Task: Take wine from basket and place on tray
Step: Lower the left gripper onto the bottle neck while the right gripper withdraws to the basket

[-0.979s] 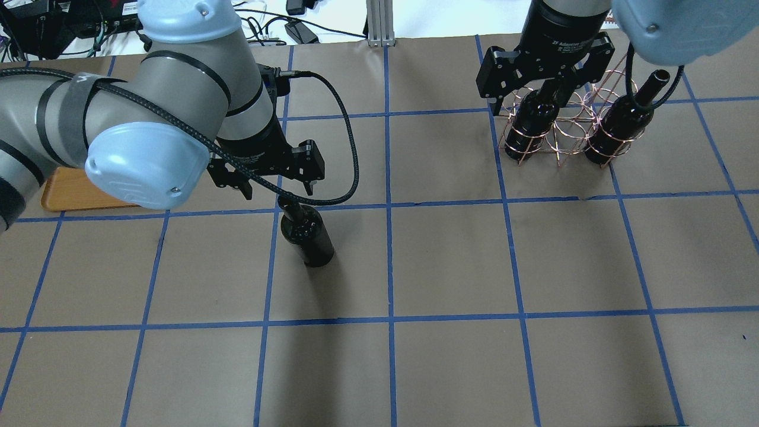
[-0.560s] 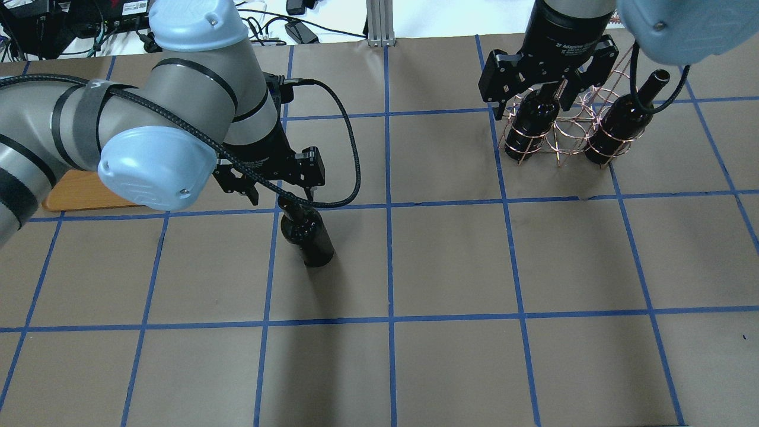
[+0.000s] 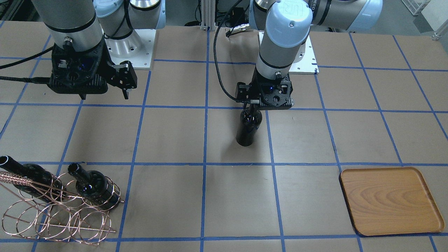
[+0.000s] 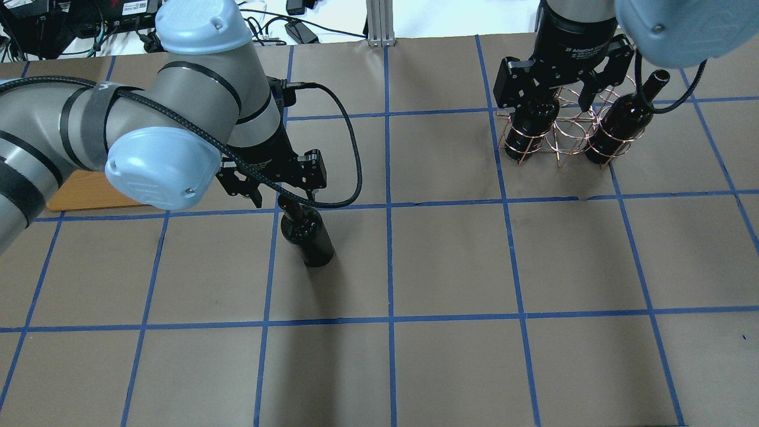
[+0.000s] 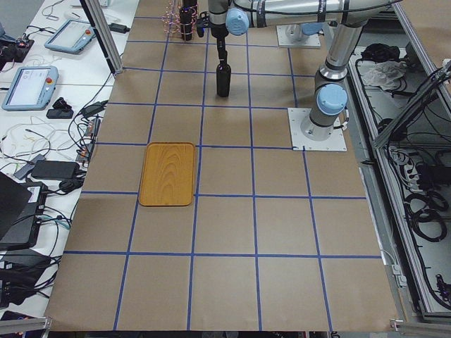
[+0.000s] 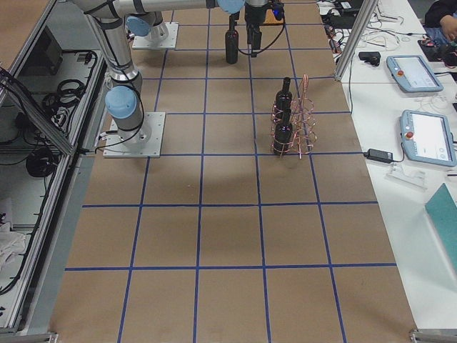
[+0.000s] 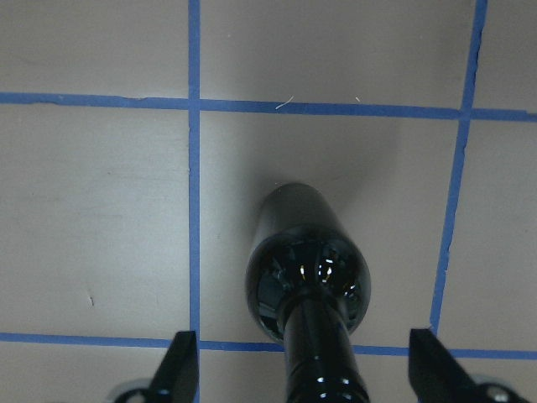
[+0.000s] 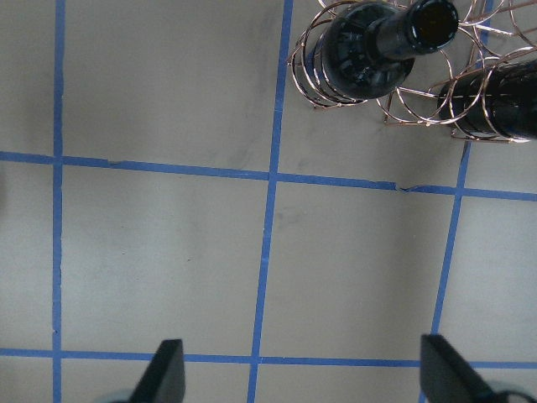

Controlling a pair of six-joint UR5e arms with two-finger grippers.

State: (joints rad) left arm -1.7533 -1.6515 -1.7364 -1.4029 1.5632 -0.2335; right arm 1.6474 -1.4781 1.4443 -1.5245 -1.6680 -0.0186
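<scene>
Glossy glass wine [image 3: 248, 126]; copper-wire basket [image 3: 59, 207]; wood-grain tray [image 3: 390, 199].

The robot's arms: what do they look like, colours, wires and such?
Both the left arm and right arm are grey tubes with pale-blue rounded joint caps. A black braided cable runs along the left one. The left gripper and right gripper are black, two-fingered; white lettering marks the right wrist.

dark wine [image 3: 247, 131] stands upright, apart from basket [image 3: 59, 214] and tray [image 3: 390, 201].
</scene>
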